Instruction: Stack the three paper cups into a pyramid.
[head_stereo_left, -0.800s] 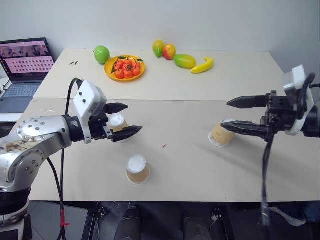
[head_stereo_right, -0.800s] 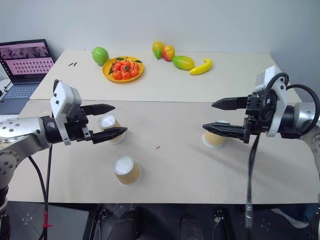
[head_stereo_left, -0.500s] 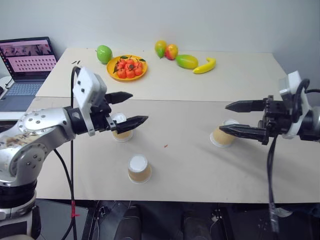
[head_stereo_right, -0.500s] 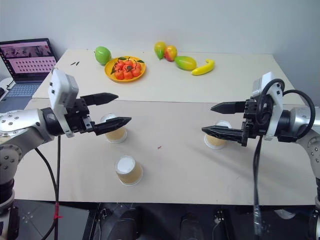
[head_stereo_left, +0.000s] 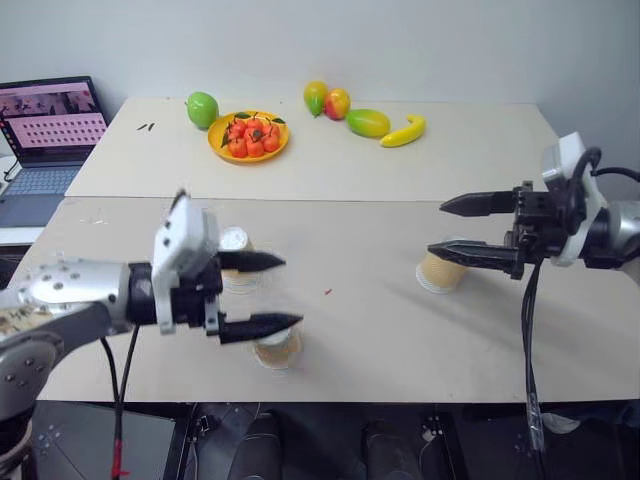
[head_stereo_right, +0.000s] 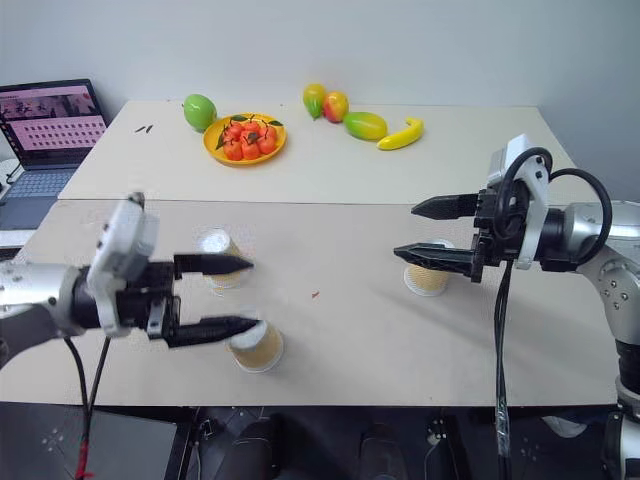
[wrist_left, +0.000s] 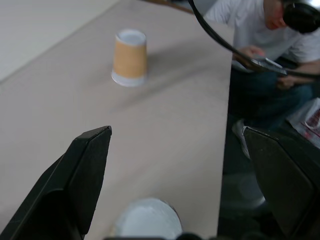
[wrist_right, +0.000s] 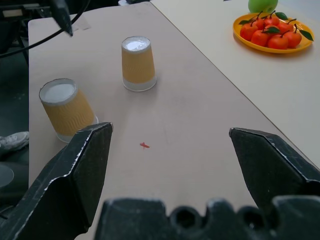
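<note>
Reading the layout first: three paper cups standing upside down and well apart on the tan table, nothing stacked yet. Placing them from the table's middle: near cup at about 7 o'clock, far-left cup at about 9 o'clock, right cup at about 3 o'clock.

Noting the left gripper with its black fingers spread wide and empty, hanging over the gap between the two left cups, lower finger crossing in front of the near cup. Noting the right gripper likewise parted and empty, just at 12 o'clock of the right cup, lower finger well above it; not touching.

Likely trouble from here:
- Tipping or skidding a light cup by dropping a finger onto its white base instead of straddling its sides.
- Crushing the thin paper wall by closing too hard.
- Sweeping the far-left cup aside while reaching for the near one, given how close both sit to the left fingers.
- Setting the two base cups too far apart, leaving the top cup nothing to bridge.
- Knocking the base over when lowering the third cup off-centre.
</note>
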